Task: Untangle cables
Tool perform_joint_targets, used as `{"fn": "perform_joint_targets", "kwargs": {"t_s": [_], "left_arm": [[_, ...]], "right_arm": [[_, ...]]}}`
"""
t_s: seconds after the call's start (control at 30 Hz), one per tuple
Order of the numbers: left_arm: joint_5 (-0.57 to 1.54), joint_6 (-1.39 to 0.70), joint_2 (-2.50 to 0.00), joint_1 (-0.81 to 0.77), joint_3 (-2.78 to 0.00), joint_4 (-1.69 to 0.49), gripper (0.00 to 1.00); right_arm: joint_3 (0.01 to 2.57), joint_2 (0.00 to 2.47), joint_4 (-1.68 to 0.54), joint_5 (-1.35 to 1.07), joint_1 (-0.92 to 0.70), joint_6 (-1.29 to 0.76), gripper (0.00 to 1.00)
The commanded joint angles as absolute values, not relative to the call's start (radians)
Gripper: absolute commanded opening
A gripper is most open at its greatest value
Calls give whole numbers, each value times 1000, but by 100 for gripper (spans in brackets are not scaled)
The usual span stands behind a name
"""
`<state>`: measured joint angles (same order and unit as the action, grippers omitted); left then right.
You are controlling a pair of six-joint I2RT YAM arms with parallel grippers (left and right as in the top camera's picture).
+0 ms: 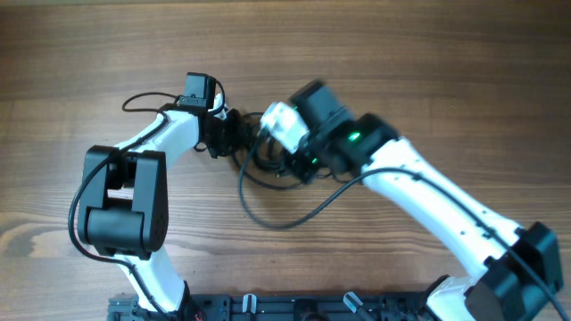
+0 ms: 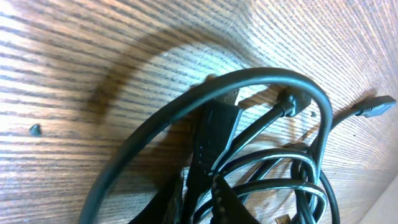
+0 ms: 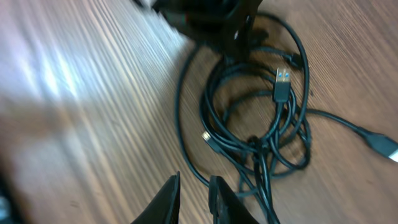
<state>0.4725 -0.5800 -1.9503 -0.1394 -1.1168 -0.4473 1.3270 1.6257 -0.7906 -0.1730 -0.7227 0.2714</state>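
Two pincers are seen close to one clump of thin black cables [image 1: 268,165], which is laid on the wooden table [image 1: 401,53] near its middle. The cables are wound in loose loops that cross over each other, and one longer cord is curved out from the clump toward the near edge. A plug with blue inside [image 3: 283,78] is seen lying on top of the loops, and a second plug [image 3: 382,144] is stretched out to one side on its own cord. The right pincer [image 3: 194,183] is set near the edge of the clump; its two tips are parted a little, with a thin gap between them, and nothing is gripped or touched by them. The left pincer [image 1: 234,134] is pushed in among the loops from the other side, with a big loop arched over its dark fingers [image 2: 211,149]. Whether it is open or closed on a cord cannot be told, since its tips are hidden by the cables.
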Motion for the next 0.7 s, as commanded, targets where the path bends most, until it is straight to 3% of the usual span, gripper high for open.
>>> {"fn": "perform_joint_targets", "kwargs": {"t_s": [0.0,0.37,0.67], "left_arm": [[452,-585,-1973,-141,-1112,-451,20],[452,-585,-1973,-141,-1112,-452,20],[452,-585,-1973,-141,-1112,-452,21]], "right_arm": [[1330,1693,-798,165,-802,358,21],[1329,1848,-820,314,-801,472,25],[1327,1857,-861,245,-735,467,22]]}}
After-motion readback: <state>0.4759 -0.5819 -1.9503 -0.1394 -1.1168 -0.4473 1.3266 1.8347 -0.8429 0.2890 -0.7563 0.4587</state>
